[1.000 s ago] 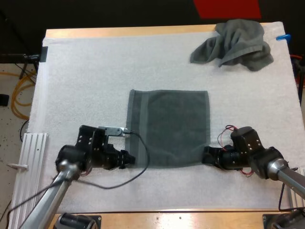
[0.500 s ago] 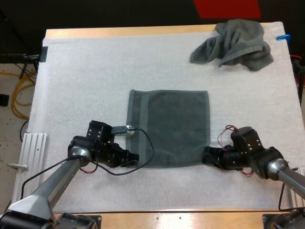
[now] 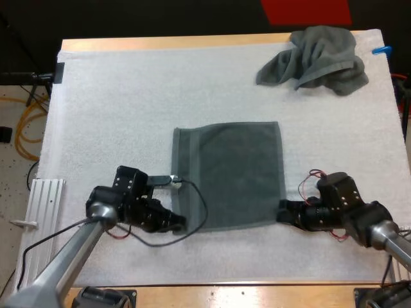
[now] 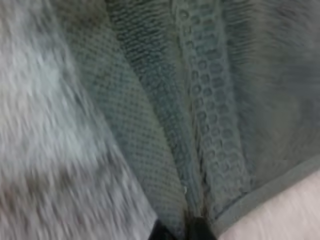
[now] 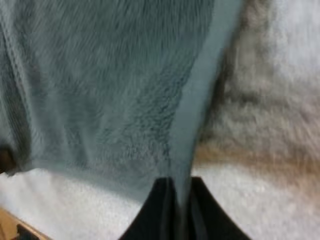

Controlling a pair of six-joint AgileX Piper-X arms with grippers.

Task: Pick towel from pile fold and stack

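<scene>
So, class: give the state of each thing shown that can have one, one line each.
spread towel: flat on the mat, near corners pinched.
crumpled towel: bunched, far right of mat.
left gripper: shut on spread towel's near left corner.
right gripper: shut on its near right corner.

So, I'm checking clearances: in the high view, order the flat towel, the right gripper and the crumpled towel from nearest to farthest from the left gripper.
1. flat towel: the left gripper grips its near left corner.
2. right gripper: at the towel's near right corner.
3. crumpled towel: far right of the mat.
</scene>
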